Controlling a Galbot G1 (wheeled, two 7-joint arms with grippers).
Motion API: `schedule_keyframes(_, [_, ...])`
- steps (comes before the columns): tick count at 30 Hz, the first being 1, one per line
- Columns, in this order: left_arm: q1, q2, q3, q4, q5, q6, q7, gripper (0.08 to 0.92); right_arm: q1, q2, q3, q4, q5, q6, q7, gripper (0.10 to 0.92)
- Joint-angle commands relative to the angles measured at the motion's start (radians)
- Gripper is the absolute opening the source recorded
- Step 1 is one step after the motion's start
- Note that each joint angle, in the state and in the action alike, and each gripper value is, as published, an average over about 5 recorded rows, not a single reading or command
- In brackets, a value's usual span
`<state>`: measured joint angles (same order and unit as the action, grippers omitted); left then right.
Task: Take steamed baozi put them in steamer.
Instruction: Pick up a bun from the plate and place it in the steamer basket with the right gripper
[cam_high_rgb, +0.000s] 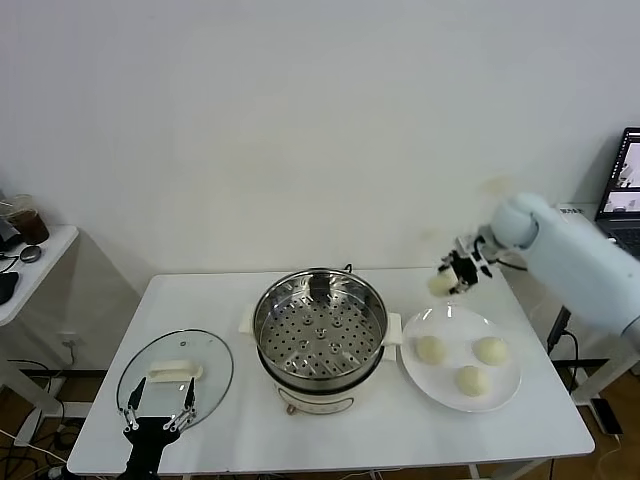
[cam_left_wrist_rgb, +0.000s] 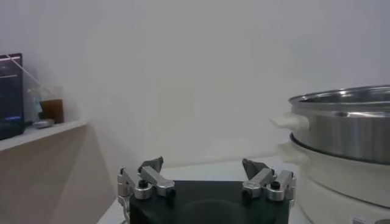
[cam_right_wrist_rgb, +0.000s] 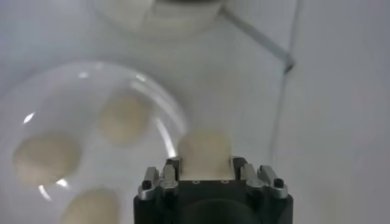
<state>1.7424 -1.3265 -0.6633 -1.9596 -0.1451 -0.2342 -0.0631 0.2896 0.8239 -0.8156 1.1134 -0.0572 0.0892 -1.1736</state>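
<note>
My right gripper (cam_high_rgb: 447, 280) is shut on one pale cream baozi (cam_high_rgb: 441, 285) and holds it in the air above the far edge of the white plate (cam_high_rgb: 505, 385), to the right of the steamer (cam_high_rgb: 320, 330). The held baozi shows between the fingers in the right wrist view (cam_right_wrist_rgb: 204, 153). Three more baozi (cam_high_rgb: 430, 349) (cam_high_rgb: 490, 350) (cam_high_rgb: 472, 380) lie on the plate; they also show in the right wrist view (cam_right_wrist_rgb: 125, 119). The steel steamer with its perforated tray stands mid-table with no baozi in it. My left gripper (cam_high_rgb: 160, 412) is open and parked at the table's front left.
A round glass lid (cam_high_rgb: 175, 375) with a white handle lies flat on the table left of the steamer, right by my left gripper. A side shelf (cam_high_rgb: 30, 265) with a cup stands at far left. A laptop (cam_high_rgb: 622, 190) is at far right.
</note>
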Motion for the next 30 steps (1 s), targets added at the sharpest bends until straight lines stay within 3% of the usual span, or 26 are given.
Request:
schedule_keyframes(1, [0.0, 0.003, 0.0, 0.001, -0.003, 0.002, 0.0, 0.823, 0.297, 0.047, -0.247, 0.147, 0.24, 0.078, -0.001, 0.526])
schedule_keyframes(6, [-0.003, 0.005, -0.003, 0.002, -0.003, 0.001, 0.0, 0.823, 0.329, 0.179, -0.349, 0.2, 0.286, 0.157, 0.038, 0.527])
schedule_keyframes(11, [-0.003, 0.002, -0.017, 0.002, -0.005, 0.0, 0.001, 0.823, 0.301, 0.32, -0.398, 0.19, 0.232, 0.261, 0.065, 0.534])
schedule_keyframes(18, [-0.002, -0.001, -0.038, 0.007, -0.016, -0.007, 0.006, 0.823, 0.221, 0.431, -0.423, 0.134, 0.029, 0.398, 0.088, 0.534])
schedule_keyframes(30, [-0.01, -0.004, -0.05, 0.006, -0.016, -0.009, 0.007, 0.823, 0.077, 0.48, -0.323, -0.068, -0.337, 0.575, 0.204, 0.537])
